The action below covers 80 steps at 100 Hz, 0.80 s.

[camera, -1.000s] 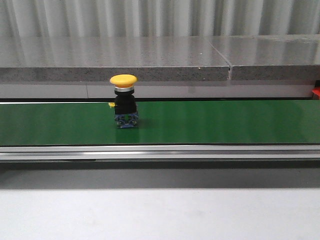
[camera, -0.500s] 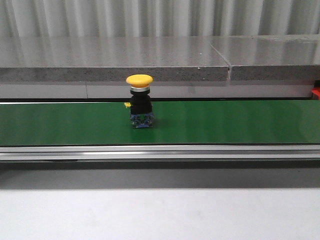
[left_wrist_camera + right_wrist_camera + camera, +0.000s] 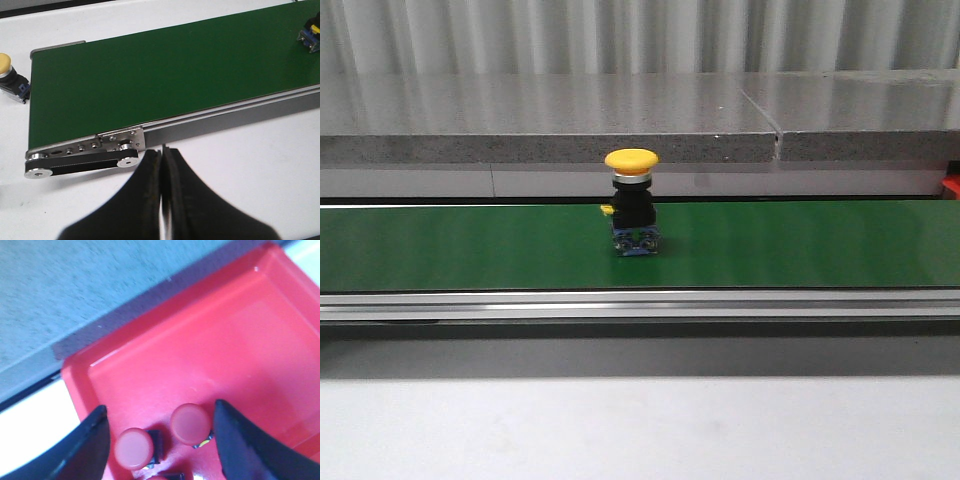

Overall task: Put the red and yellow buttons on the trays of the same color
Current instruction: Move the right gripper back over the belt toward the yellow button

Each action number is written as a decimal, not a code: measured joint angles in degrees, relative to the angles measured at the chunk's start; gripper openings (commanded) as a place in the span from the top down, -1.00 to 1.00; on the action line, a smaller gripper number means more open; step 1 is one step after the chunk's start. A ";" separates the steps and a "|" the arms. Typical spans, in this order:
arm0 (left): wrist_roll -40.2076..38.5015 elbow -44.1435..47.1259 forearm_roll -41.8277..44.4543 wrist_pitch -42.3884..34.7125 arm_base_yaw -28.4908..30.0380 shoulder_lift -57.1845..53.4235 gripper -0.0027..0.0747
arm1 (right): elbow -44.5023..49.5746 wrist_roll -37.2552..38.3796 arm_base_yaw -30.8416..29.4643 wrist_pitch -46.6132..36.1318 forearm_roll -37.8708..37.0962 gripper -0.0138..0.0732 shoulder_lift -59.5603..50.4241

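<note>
Yellow button (image 3: 631, 200) rides the green belt (image 3: 800, 245); the shut, empty left claw (image 3: 162, 200) should open first. Right claw (image 3: 160, 440) gapes, empty, over the red tray (image 3: 210, 350).

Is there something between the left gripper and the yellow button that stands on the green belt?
Nothing visible does. From the left gripper, shut over the white table, only bare green belt lies before the yellow button.
</note>
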 measured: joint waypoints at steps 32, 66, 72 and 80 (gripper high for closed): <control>0.00 0.00 0.00 0.09 0.00 0.00 0.99 | 0.00 -4.16 5.40 3.30 -0.10 -0.38 -8.45; 0.00 0.00 0.00 0.09 0.00 0.00 0.99 | 9.89 -4.82 14.97 1.46 -2.85 -0.38 -17.05; 0.00 0.00 0.00 0.09 0.00 0.00 0.99 | 12.57 -4.82 17.10 0.70 -3.25 -0.38 -18.67; 0.00 0.00 0.00 0.09 0.00 0.00 0.99 | 15.97 -4.82 19.69 0.35 -3.59 -0.38 -20.97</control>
